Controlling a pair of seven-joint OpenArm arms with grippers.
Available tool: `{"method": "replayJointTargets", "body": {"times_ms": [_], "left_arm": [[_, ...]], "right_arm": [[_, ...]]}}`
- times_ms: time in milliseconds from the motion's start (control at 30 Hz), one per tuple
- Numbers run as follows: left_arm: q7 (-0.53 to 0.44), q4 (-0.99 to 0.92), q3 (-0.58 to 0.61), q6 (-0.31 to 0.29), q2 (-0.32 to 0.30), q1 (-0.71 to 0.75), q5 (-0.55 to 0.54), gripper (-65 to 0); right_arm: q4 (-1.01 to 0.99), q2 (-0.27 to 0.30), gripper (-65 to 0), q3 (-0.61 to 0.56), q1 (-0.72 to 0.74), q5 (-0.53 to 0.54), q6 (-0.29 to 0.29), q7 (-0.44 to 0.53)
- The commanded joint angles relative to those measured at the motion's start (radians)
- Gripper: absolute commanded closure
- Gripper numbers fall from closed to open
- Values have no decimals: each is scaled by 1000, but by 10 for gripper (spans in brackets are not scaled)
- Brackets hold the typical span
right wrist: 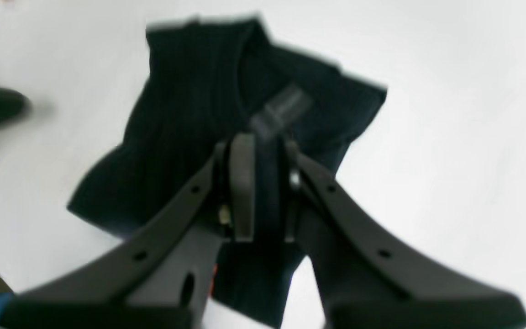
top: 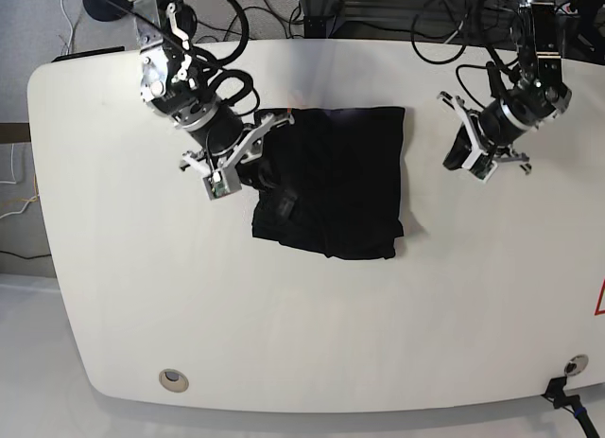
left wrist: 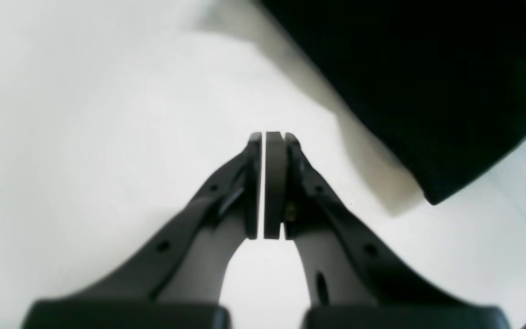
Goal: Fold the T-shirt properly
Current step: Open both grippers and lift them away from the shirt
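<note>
Shirt already a compact fold at table centre; last tidy-up seemed to remain.

Right gripper [right wrist: 263,151] sat narrowly parted, fingers empty above the T-shirt [top: 340,183] near its left edge, grey tag just beyond the tips. The shirt lay as a rough rectangle on the white table [top: 284,334], lower edge uneven. Farther off, the left gripper [left wrist: 270,137] hung closed and empty above bare tabletop, apart from the cloth.

The T-shirt [top: 340,178] was soft, matt black cloth, faintly ribbed, on a smooth white tabletop [top: 302,334] with a slight sheen; the jaws looked like matt dark plastic.
</note>
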Motion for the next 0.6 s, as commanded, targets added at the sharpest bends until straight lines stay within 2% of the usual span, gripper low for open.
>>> {"method": "replayJointTargets", "body": {"times_ms": [0, 167, 267, 433, 567], "left_arm": [[-120, 69, -85, 5, 27, 65, -16, 0], [-281, 98, -201, 5, 110, 238, -15, 0], [-339, 98, -250, 5, 131, 326, -16, 0], [-341, 98, -304, 5, 176, 441, -19, 0], [-339, 98, -316, 5, 184, 537, -19, 0]], "right_arm": [[27, 12, -88, 7, -99, -100, 8, 184], [27, 5, -88, 69, -352, -260, 2, 475], [27, 3, -88, 121, -481, -278, 0, 591], [27, -23, -89, 215, -628, -278, 2, 667], [29, -23, -89, 244, -721, -278, 4, 695]]}}
